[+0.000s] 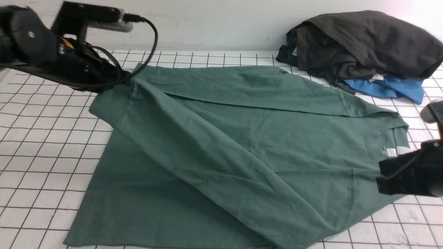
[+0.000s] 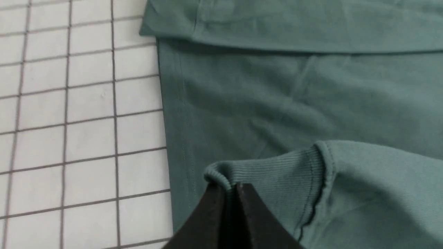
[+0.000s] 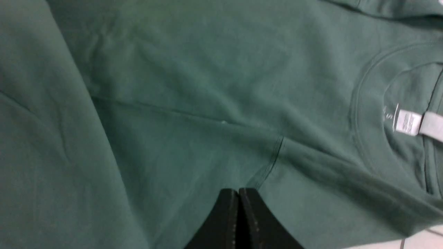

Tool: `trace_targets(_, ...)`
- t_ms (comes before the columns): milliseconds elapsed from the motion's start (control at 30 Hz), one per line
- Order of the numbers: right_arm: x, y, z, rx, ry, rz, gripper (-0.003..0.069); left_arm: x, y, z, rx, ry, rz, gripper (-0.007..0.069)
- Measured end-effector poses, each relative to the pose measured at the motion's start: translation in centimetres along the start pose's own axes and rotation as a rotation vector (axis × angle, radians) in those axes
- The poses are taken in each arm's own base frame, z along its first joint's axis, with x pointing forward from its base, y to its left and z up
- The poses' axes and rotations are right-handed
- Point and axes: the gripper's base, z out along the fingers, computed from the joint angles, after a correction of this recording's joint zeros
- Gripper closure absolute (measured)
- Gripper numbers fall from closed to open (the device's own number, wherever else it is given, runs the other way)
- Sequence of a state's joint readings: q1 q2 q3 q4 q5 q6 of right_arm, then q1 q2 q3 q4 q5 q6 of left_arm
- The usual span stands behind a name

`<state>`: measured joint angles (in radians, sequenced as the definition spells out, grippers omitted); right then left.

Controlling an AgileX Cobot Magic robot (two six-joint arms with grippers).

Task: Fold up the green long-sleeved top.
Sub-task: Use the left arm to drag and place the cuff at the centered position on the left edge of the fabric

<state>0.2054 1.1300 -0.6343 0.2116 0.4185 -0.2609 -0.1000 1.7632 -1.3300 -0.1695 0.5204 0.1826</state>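
The green long-sleeved top [image 1: 242,138] lies spread on the gridded table [image 1: 41,138], its neck and white label [image 1: 391,152] to the right. The far sleeve is folded across the body. The near sleeve runs diagonally up to the far left, where my left gripper [image 1: 126,81] holds it. In the left wrist view that gripper [image 2: 226,186] is shut on the ribbed cuff [image 2: 277,169], lifted above the top [image 2: 277,97]. My right gripper [image 1: 380,174] hovers by the collar. In its wrist view it [image 3: 238,190] is shut on nothing, over the shoulder seam of the top [image 3: 207,86], near the label [image 3: 408,122].
A dark grey-black clothes heap [image 1: 363,41] sits at the back right against the white wall, with a bright blue garment [image 1: 391,88] under its front edge, close to the top's far shoulder. White gridded table shows to the left of the top [image 2: 69,138].
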Motion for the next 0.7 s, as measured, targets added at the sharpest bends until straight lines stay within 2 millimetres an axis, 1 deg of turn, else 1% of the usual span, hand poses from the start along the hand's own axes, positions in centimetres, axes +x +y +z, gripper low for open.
trace_targets(100,-0.3,-0.1,0.3,0.009,-0.027,0.003,0.0669,0.5,0.5,3.3,0.004,0.112,0.002,0.0612)
trace_targets(133,-0.3,-0.1,0.6,0.007,-0.020,0.008,0.0669,0.6,0.6,3.9,0.005,0.149,0.007,0.0612)
trace_targets(167,-0.4,-0.1,0.7,0.005,-0.012,0.011,0.0669,0.6,0.7,4.0,0.007,0.172,0.011,0.0612)
trace_targets(233,-0.5,-0.1,1.5,-0.004,0.029,0.011,0.0667,0.1,0.6,3.5,0.013,0.200,0.017,0.0612)
trace_targets(267,-0.7,-0.1,2.0,-0.012,0.060,0.002,0.0663,-0.4,0.6,3.0,0.016,0.203,0.019,0.0612)
trace_targets(300,-0.7,-0.1,2.1,-0.015,0.072,-0.002,0.0660,-0.5,0.5,2.8,0.018,0.205,0.020,0.0612)
trace_targets(333,-1.3,-0.1,3.3,-0.031,0.129,-0.023,0.0641,-1.3,0.4,1.7,0.023,0.203,0.027,0.0612)
trace_targets(367,-1.4,-0.1,3.5,-0.034,0.140,-0.028,0.0634,-1.3,0.4,1.6,0.024,0.205,0.028,0.0612)
trace_targets(400,-2.2,-0.2,4.5,-0.047,0.173,-0.043,0.0601,-1.8,0.3,0.7,0.027,0.207,0.031,0.0612)
trace_targets(467,-3.0,-0.3,6.4,-0.060,0.220,-0.044,0.0552,-2.1,0.2,-0.2,0.032,0.214,0.035,0.0612)
trace_targets(500,-3.5,-0.4,7.4,-0.065,0.237,-0.046,0.0499,-2.2,0.2,-0.5,0.034,0.216,0.041,0.0613)
trace_targets(533,-3.4,-0.4,7.9,-0.067,0.250,-0.045,0.0491,-2.2,0.2,-0.6,0.035,0.215,0.041,0.0613)
trace_targets(567,-3.7,-0.5,9.1,-0.071,0.275,-0.045,0.0434,-2.2,0.2,-0.7,0.037,0.220,0.044,0.0613)
trace_targets(633,-3.7,-0.6,11.5,-0.080,0.320,-0.050,0.0348,-2.0,0.1,-0.7,0.041,0.237,0.047,0.0613)
trace_targets(700,-3.5,-0.7,12.9,-0.084,0.353,-0.055,0.0298,-1.9,0.1,-0.7,0.044,0.249,0.046,0.0613)
